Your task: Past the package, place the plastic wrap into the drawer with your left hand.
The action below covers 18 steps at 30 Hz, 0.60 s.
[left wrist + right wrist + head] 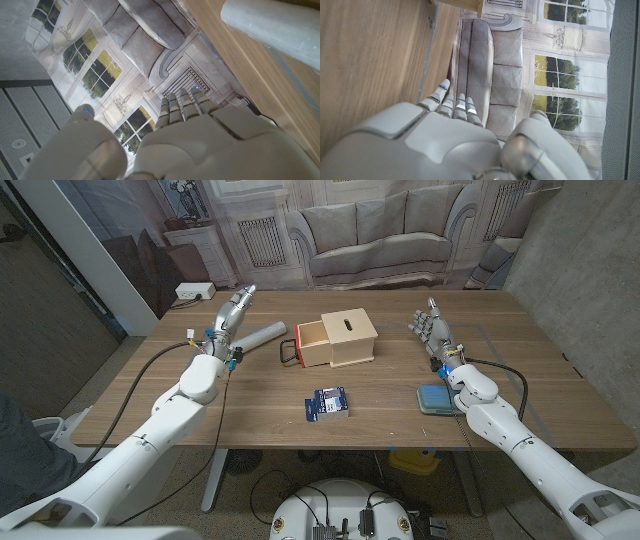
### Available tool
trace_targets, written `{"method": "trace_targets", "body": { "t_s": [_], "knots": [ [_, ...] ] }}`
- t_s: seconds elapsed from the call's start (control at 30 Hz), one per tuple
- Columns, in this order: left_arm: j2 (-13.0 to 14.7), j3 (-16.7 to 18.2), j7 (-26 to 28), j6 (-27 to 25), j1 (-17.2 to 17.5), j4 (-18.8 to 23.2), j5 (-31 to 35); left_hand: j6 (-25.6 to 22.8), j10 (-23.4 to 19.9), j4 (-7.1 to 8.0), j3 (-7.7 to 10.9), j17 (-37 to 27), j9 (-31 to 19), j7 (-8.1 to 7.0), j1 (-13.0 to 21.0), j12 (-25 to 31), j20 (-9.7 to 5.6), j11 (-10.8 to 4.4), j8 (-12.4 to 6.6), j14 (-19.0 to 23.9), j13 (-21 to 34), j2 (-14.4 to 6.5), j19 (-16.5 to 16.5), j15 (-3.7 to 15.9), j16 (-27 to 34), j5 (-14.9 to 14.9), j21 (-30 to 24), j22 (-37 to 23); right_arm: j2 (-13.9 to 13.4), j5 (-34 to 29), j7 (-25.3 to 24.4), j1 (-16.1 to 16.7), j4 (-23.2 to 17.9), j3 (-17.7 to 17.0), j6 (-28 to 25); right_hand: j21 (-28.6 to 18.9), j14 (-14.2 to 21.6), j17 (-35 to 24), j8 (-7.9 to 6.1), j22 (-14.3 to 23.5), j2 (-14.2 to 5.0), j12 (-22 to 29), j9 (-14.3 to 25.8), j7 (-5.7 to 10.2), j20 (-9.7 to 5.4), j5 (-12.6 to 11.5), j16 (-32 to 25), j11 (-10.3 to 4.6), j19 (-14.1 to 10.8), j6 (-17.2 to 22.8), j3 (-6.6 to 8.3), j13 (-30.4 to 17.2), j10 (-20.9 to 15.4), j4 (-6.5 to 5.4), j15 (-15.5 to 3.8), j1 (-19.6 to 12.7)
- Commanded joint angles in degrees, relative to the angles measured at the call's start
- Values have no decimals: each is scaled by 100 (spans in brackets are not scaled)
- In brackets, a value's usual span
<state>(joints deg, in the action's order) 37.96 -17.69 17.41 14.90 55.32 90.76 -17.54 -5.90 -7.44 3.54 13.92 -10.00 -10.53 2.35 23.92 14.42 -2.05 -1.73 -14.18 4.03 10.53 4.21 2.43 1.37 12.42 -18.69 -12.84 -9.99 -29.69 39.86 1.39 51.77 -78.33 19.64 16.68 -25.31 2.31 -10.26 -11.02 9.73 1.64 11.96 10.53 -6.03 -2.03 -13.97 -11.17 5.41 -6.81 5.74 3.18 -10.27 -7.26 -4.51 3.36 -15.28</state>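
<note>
The plastic wrap [262,336], a grey-white roll, lies on the table at the back left, just left of the drawer's black handle. In the left wrist view the plastic wrap [280,22] shows as a pale cylinder on the wood beyond my fingers. My left hand [230,312] stands raised just left of the roll, fingers straight and apart, holding nothing. The small wooden box with its drawer [312,342] pulled open to the left sits mid-table. The blue and white package [327,404] lies flat nearer the front. My right hand [432,328] stands open at the right.
A teal sponge-like pad [437,399] lies beside my right forearm. A white power strip [194,291] sits on the table's far left corner. Bare wood stretches between the package and the box.
</note>
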Motion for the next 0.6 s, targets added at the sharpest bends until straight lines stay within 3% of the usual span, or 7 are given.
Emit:
{"method": "trace_targets", "body": {
  "t_s": [0.03, 0.33, 0.6],
  "knots": [
    [176, 93, 323, -262, 162, 272, 430, -60, -27, -63, 13, -30, -27, -4, 79, 6, -9, -19, -18, 68, 29, 4, 50, -11, -14, -62, -2, -16, -20, 70, 7, 52, -53, -27, -28, 7, 52, -28, -43, 29, -34, 43, 12, 7, -85, -38, -21, 7, -74, 87, 8, -30, -52, 22, 17, -28],
    [111, 161, 604, -121, 257, 233, 673, -222, -175, -112, 9, -31, -29, -67, 182, 12, -17, -28, -36, 218, 32, 5, 169, 29, -7, -87, -12, -17, -45, 85, -29, 96, -100, -59, -34, 23, 68, -26, -44, 30, -45, 45, 13, 9, -95, -38, -17, -13, -109, 104, 7, -29, -68, 32, -3, -44],
    [150, 188, 972, -406, 339, 373, 1098, -291, -236, -138, 8, -33, -30, -78, 236, 7, -24, -65, -38, 301, 33, 3, 219, 46, -3, -104, -10, -18, -34, 102, 52, 64, -43, -57, 8, 38, 90, -26, -41, 30, -48, 49, 13, 9, -100, -37, -19, -13, -130, 109, 3, -29, -86, 39, -12, -53]
  ]
}}
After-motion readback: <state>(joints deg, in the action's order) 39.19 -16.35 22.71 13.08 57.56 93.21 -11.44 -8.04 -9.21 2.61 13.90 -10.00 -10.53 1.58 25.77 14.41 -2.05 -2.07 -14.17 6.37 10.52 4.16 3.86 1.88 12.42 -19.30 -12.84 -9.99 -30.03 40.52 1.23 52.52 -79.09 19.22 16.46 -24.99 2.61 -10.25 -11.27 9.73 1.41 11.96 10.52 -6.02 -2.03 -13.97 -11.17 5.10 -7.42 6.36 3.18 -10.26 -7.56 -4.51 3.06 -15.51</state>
